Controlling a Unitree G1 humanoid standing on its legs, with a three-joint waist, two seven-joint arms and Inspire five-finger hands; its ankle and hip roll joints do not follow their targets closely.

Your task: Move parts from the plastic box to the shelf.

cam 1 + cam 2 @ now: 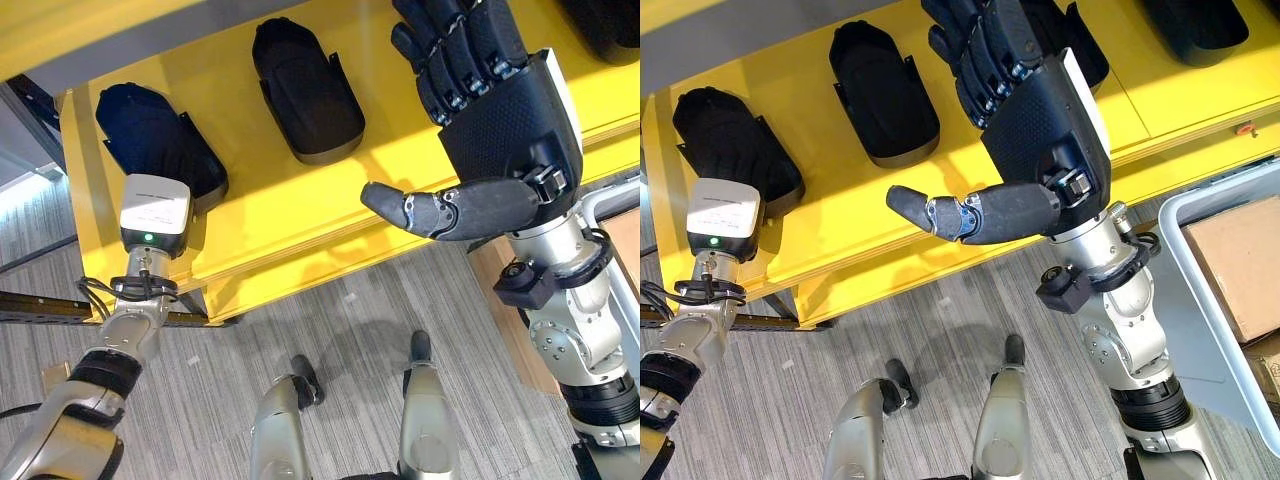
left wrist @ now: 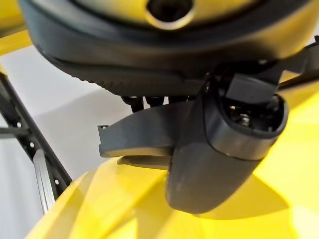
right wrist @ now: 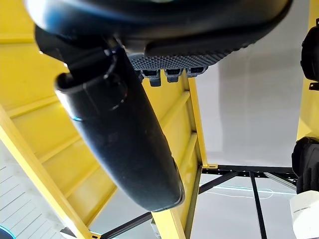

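A yellow shelf (image 1: 270,215) holds several black moulded parts. My left hand (image 1: 135,115) lies on top of the leftmost black part (image 1: 205,165). In the left wrist view its thumb (image 2: 219,149) stands in front of that part's flange (image 2: 134,137). A second part (image 1: 305,90) rests alone in the shelf's middle. My right hand (image 1: 1040,130) is raised over the shelf to the right of that part, open and empty, with straight fingers and the thumb (image 3: 124,144) stuck out sideways. The grey plastic box (image 1: 1200,270) shows at the right edge.
Two more black parts (image 1: 1085,55) (image 1: 1200,25) lie on the shelf's right half, one partly behind my right hand. A brown cardboard box (image 1: 1245,260) sits inside the plastic box. Grey carpet floor (image 1: 350,320) lies below the shelf's front edge.
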